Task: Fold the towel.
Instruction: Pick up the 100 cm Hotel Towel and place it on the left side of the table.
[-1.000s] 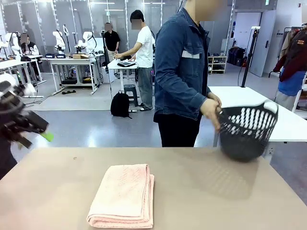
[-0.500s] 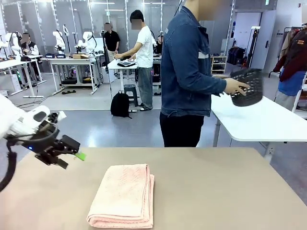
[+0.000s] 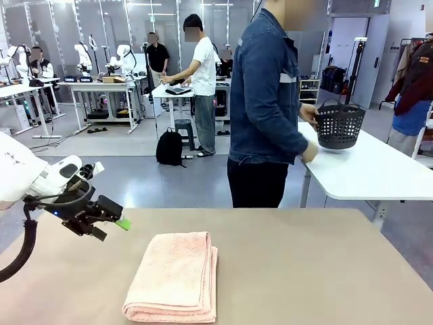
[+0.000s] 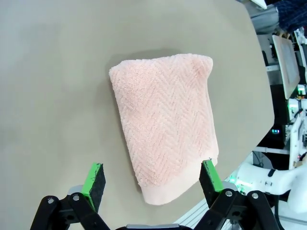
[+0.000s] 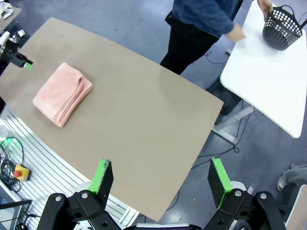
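- The left arm's white body is cut off by the picture's left side in the front view; the left gripper (image 3: pixel 111 227) hangs over the tabletop's (image 3: pixel 318 271) left edge, and only one green pad is plain there.
- From its own wrist camera the left gripper (image 4: pixel 152 181) has its fingers spread wide with nothing between them, hovering beside the towel.
- The towel (image 3: pixel 174 275) lies folded into a thick stack near the tabletop's near edge, left of the middle; its near end runs right down to the picture's bottom edge in the front view. The wrist view shows the herringbone weave and the plain hem band (image 4: pixel 172 188).
- The right gripper (image 5: pixel 160 178) is high above the tabletop's corner, fingers released and empty.
- A person (image 3: pixel 265 101) stands at the far edge, turned aside, one hand on a dark basket (image 3: pixel 339 126) resting on a white table (image 3: pixel 379 176) beyond.
- I can read no writing or label on anything.
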Tool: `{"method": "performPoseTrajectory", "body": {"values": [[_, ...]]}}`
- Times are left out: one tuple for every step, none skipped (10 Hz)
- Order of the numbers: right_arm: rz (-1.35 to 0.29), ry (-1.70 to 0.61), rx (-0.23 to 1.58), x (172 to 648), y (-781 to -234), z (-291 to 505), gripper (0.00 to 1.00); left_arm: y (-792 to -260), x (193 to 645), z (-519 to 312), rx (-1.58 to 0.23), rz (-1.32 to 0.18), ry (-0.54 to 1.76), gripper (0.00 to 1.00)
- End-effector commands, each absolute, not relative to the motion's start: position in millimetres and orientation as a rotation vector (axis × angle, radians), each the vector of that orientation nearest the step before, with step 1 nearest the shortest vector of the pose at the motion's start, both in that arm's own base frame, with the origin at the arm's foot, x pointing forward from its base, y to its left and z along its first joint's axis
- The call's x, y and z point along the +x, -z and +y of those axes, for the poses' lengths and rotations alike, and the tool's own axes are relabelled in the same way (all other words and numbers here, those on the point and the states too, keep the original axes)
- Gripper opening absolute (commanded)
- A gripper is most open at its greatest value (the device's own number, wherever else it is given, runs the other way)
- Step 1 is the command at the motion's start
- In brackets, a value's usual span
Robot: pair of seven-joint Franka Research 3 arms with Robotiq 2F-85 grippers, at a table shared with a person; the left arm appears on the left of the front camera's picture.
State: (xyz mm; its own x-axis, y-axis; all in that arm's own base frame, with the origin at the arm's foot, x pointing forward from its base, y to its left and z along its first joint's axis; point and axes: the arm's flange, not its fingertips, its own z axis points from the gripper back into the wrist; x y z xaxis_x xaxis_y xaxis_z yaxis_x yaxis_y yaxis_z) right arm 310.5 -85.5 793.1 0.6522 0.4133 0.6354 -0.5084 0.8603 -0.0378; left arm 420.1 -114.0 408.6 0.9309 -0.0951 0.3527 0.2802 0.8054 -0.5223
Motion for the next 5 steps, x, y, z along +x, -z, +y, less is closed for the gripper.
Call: {"method": "performPoseTrajectory", "body": {"values": [[-0.678, -0.533, 0.146, 310, -794, -86, 1.00, -412, 414, -113, -0.607, -0.315, 0.194, 1.00], [-0.678, -0.533, 0.146, 310, -794, -86, 1.00, -412, 414, -113, -0.607, -0.315, 0.194, 1.00], [-0.678, -0.533, 0.146, 310, -794, -86, 1.00, -412, 414, -113, -0.607, -0.315, 0.194, 1.00], [-0.678, -0.533, 0.146, 310, -794, -86, 1.00, -410, 419, -111, -0.599, -0.326, 0.200, 1.00], [-0.678, -0.533, 0.146, 310, -794, -86, 1.00, -400, 422, -119, -0.666, -0.340, 0.256, 1.00]]}}
